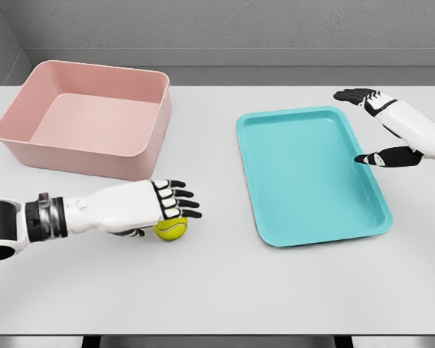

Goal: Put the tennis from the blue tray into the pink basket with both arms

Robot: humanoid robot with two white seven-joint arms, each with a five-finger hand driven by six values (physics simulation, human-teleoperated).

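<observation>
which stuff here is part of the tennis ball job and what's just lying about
Part of the job: tennis ball on the table under the left hand; blue tray, now empty; pink basket, empty; right hand, open at the tray's right edge.

Just lying about: nothing else, only the white table.

Both arms are glossy white shells. The left hand point(156, 206), at the lower left of the frame, has black-jointed fingers with white segments, and a grey ribbed wrist collar behind it. The right hand point(380, 127), at the upper right, has black fingertips.
</observation>
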